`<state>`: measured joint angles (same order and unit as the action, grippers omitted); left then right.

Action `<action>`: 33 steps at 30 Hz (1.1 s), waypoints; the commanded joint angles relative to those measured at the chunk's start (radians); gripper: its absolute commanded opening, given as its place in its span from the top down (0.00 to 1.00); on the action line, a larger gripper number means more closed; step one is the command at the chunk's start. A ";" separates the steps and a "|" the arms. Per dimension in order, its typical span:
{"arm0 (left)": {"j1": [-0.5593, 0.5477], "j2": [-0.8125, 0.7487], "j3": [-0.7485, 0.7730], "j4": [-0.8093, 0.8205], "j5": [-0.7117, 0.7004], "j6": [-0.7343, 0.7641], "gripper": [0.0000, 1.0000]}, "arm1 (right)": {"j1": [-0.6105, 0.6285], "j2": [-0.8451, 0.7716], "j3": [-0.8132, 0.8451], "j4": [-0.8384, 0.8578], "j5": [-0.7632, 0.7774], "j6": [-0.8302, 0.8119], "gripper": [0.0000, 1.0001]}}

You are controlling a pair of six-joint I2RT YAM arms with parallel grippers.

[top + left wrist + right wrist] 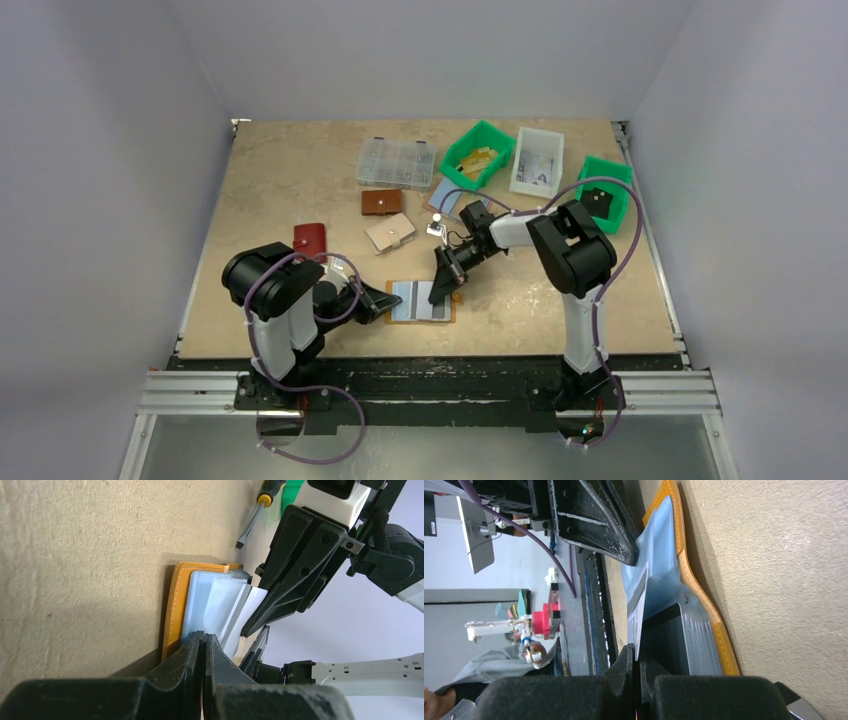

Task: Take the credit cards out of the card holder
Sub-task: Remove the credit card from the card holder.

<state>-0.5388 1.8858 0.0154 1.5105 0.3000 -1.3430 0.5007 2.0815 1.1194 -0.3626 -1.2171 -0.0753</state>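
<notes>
A beige, speckled table [290, 170] carries an open mustard card holder [410, 302] near its front edge. Behind it lie a red wallet [310, 240], a brown wallet [381, 202], a tan snap wallet [389, 232] and a screwdriver [252, 522]. Along the back stand a clear compartment box [396, 162], a blue-topped stack [447, 195], a green bin [478, 153], a white bin [537, 161] and a second green bin [603, 192].

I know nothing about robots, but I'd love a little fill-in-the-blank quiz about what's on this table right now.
1. The open card holder is mustard-yellow outside and pale ____ inside.
2. The jaws of the left arm and the right arm are both ____.
3. The wallet just beyond the left arm is ____.
4. The bin between the two green bins is ____.
Missing words: blue, shut, red, white.
</notes>
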 commanded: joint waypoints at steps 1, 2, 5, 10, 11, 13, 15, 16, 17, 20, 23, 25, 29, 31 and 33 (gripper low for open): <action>0.006 -0.002 -0.107 0.269 0.018 0.032 1.00 | -0.005 -0.002 0.038 -0.029 0.051 -0.063 1.00; 0.006 -0.003 -0.106 0.269 0.019 0.033 1.00 | -0.005 -0.002 0.041 -0.035 0.057 -0.069 1.00; 0.010 0.003 -0.109 0.269 0.020 0.033 1.00 | -0.005 -0.010 0.050 -0.054 0.076 -0.084 1.00; 0.021 0.009 -0.123 0.269 0.012 0.036 1.00 | -0.022 -0.023 0.079 -0.140 0.109 -0.170 1.00; 0.023 0.005 -0.127 0.270 0.009 0.037 1.00 | -0.030 -0.023 0.086 -0.165 0.113 -0.196 1.00; 0.025 -0.008 -0.132 0.269 0.004 0.039 1.00 | -0.045 -0.026 0.104 -0.223 0.122 -0.252 1.00; 0.026 -0.020 -0.136 0.269 0.001 0.044 0.99 | -0.064 -0.032 0.120 -0.278 0.130 -0.307 1.00; 0.026 -0.026 -0.138 0.269 0.001 0.044 0.99 | -0.070 -0.035 0.128 -0.311 0.131 -0.338 1.00; 0.026 -0.028 -0.139 0.269 0.001 0.044 0.98 | -0.073 -0.039 0.139 -0.350 0.129 -0.374 1.00; 0.027 -0.030 -0.138 0.269 0.002 0.045 0.95 | -0.076 -0.055 0.177 -0.472 0.102 -0.517 1.00; 0.029 -0.038 -0.140 0.269 0.006 0.048 0.90 | -0.077 -0.100 0.201 -0.545 0.083 -0.598 1.00; 0.027 -0.053 -0.144 0.269 0.007 0.056 0.87 | -0.076 -0.146 0.204 -0.543 0.098 -0.613 1.00; 0.027 -0.094 -0.153 0.263 0.001 0.076 0.79 | -0.077 -0.252 0.200 -0.500 0.144 -0.600 1.00; 0.029 -0.111 -0.146 0.243 0.007 0.088 0.77 | -0.076 -0.306 0.201 -0.468 0.178 -0.583 1.00; 0.028 -0.132 -0.139 0.212 0.010 0.101 0.72 | -0.077 -0.359 0.205 -0.432 0.238 -0.561 1.00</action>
<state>-0.5171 1.8011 0.0093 1.5017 0.3103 -1.2968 0.4206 1.8297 1.2827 -0.8463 -1.0698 -0.6285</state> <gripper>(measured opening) 0.242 0.023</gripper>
